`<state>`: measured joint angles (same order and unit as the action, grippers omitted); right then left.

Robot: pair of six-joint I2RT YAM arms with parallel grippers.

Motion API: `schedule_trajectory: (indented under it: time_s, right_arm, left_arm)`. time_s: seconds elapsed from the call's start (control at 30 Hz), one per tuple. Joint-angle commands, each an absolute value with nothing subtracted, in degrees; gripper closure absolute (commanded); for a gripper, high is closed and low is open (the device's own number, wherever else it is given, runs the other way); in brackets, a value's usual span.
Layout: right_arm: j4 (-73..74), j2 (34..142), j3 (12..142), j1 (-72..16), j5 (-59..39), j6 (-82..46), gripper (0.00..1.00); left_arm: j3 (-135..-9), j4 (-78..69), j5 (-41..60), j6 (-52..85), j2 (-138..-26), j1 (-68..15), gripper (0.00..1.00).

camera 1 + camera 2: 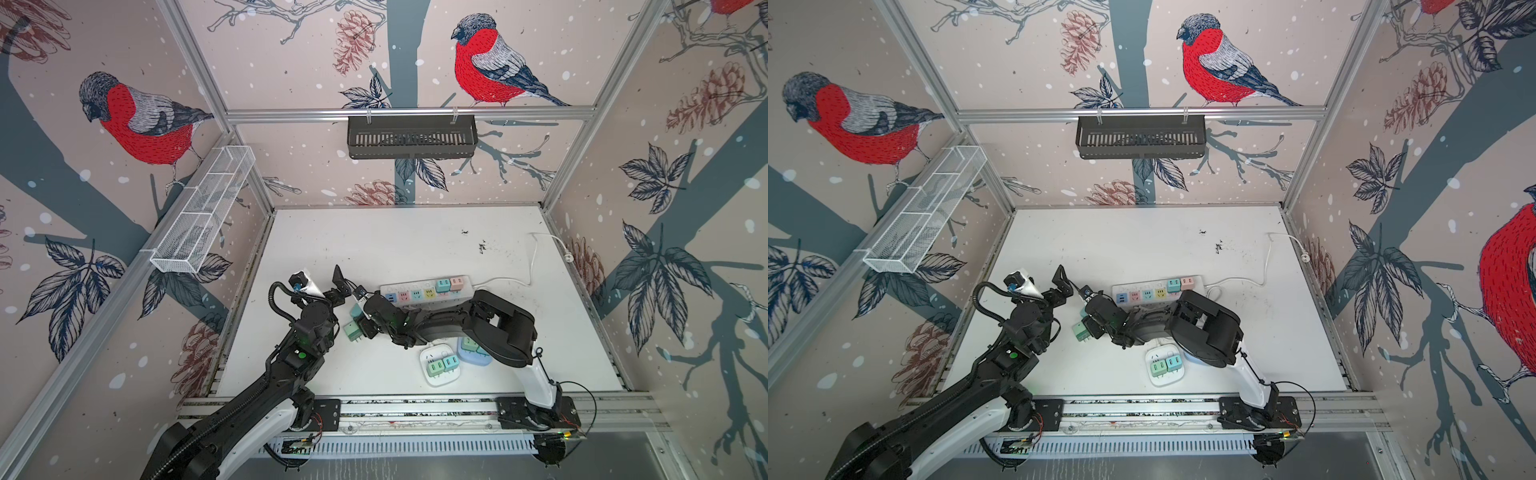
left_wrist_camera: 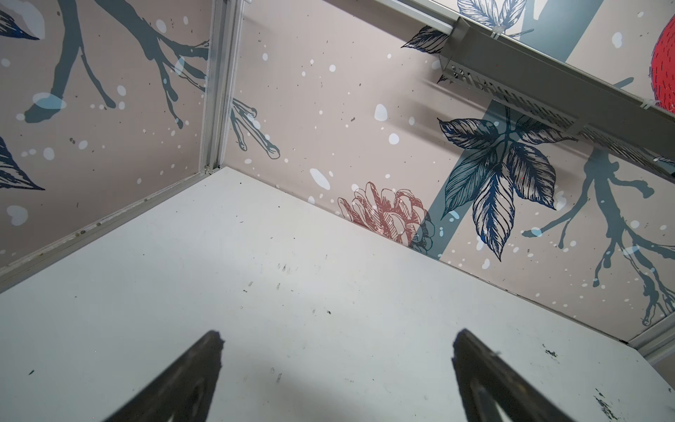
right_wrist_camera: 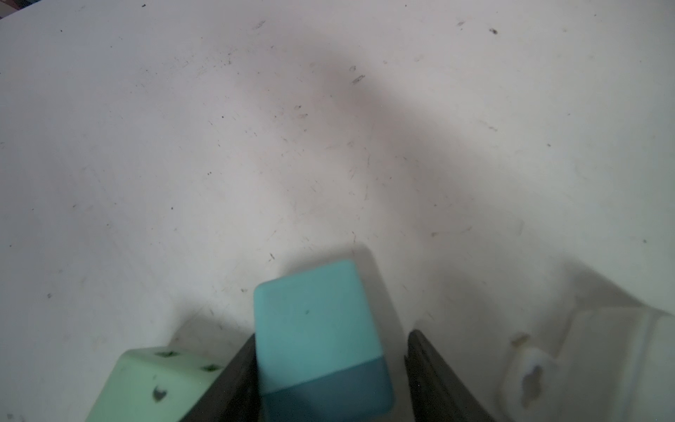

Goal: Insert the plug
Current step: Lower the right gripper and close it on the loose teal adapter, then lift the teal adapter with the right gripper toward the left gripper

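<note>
**Q:** Surface?

**A:** I see a scuffed white tabletop point(image 1: 415, 249) enclosed by bird-patterned walls point(image 1: 291, 174).

**Q:** Left side?

**A:** My left gripper point(image 2: 338, 336) hangs above bare table, fingers spread wide, holding nothing.

**Q:** The plug?

**A:** A pale green cube plug point(image 3: 146, 380) lies on the table. Just beside it, the teal cube plug point(image 3: 314, 310) sits between the fingers of my right gripper point(image 3: 332, 334). The jaws are part open, one finger against it and a slim gap at the other. The white power strip point(image 1: 411, 284) lies to the right.
</note>
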<state>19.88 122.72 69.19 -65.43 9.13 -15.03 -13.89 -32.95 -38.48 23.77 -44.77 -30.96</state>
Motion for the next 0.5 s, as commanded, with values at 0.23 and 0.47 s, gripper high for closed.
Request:
schedule_trajectory:
  time_s: [0.23,0.47]
  right_arm:
    - [17.5,123.7,69.9,-65.2,7.0,-15.5,0.52]
    - [17.6,122.1,69.1,-65.2,6.8,-15.6,0.61]
  left_arm:
    - [-14.2,-34.4,-38.1,23.8,-44.4,-30.9,0.03]
    - [-14.4,-34.5,-37.4,23.8,-44.6,-30.9,0.02]
